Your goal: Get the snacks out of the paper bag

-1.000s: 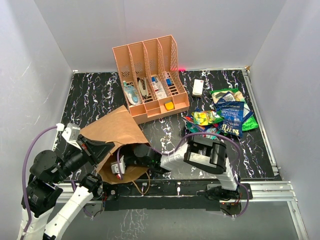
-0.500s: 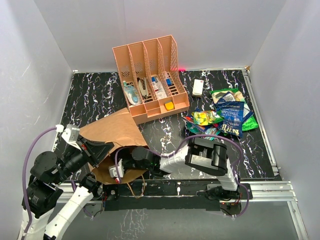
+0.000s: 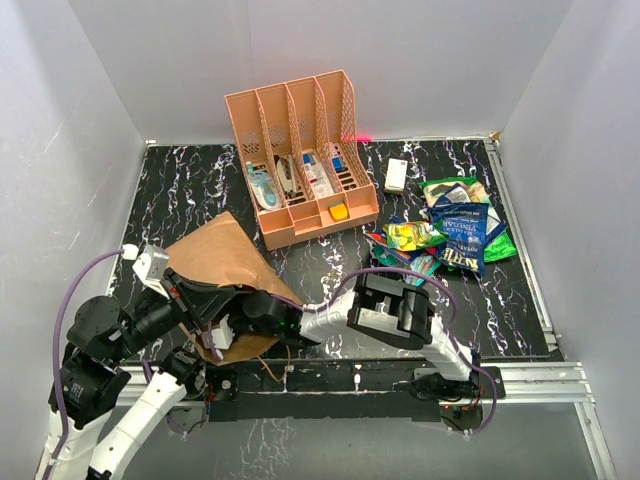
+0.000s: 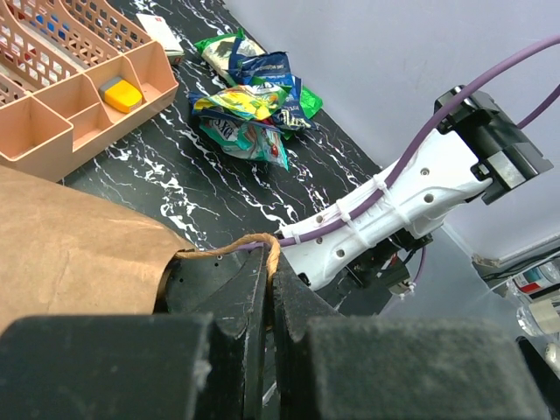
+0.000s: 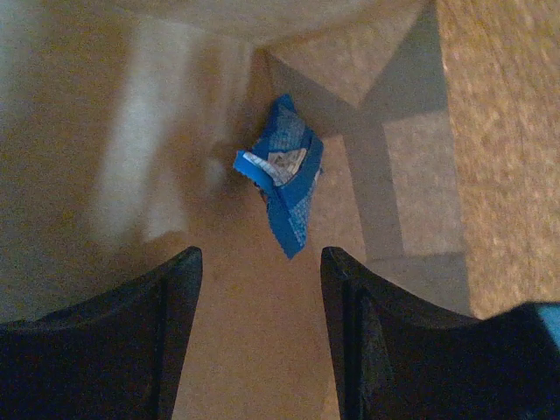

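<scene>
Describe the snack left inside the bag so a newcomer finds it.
Find the brown paper bag at near left. Deep inside, ahead of the right tool, lies one packet. It is small, crumpled, blue and alone, unlike the snack pile outside.

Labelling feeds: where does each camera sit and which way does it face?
Top external: high behind, looking down on the table; left arm, right arm show.
Left wrist: at the paper bag, facing the snacks; left claw grips the bag.
Right wrist: inside the bag, facing a blue packet; right claw open.
Top and left wrist share the snacks.
</scene>
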Robot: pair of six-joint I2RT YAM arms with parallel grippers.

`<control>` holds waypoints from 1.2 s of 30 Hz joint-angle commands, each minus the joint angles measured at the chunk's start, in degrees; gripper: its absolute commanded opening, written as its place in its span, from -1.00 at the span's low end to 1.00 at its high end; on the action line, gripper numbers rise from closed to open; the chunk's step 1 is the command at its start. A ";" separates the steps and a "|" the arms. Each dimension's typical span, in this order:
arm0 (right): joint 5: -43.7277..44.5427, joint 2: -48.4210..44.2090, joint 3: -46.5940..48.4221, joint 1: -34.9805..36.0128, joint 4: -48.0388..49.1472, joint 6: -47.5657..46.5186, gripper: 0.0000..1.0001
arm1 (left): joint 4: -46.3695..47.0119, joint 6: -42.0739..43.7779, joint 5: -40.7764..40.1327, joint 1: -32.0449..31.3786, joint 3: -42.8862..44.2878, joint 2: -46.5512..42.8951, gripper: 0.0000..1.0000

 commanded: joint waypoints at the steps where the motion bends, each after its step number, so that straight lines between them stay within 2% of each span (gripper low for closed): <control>1: 0.47 -2.79 0.18 -0.58 2.57 4.25 0.19 | 2.08 0.92 1.58 -0.16 -0.12 0.33 -1.00; 7: 1.03 -12.25 -6.93 0.81 0.00 8.28 0.24 | 2.38 1.84 1.40 -0.16 -1.07 0.05 -1.00; 10: -0.09 -17.38 -11.36 2.23 -1.75 13.44 0.44 | 3.63 1.94 1.22 -0.16 -1.82 0.05 -1.00; 14: 1.39 -20.50 -15.66 5.84 -1.32 17.52 0.44 | 4.42 1.83 2.29 -0.14 -1.97 0.60 -1.00; 17: 1.63 -18.40 -16.05 6.79 4.78 19.50 0.43 | 4.82 1.83 3.33 -0.16 -1.93 1.22 -1.00; 20: 3.54 -13.85 -13.72 6.44 10.25 15.42 0.34 | 4.67 1.92 3.83 -0.16 -1.51 1.46 -1.00; 22: 1.85 -10.98 -11.28 5.20 11.64 14.79 0.31 | 4.57 1.92 3.84 -0.15 -1.26 1.34 -1.00; 27: 0.07 -5.77 -6.53 2.41 10.50 12.62 0.29 | 4.43 2.00 4.52 -0.15 -1.11 1.27 -1.00; 36: -1.75 0.94 1.14 1.73 9.54 11.70 0.29 | 4.55 2.79 6.24 -0.11 -0.24 2.64 -1.00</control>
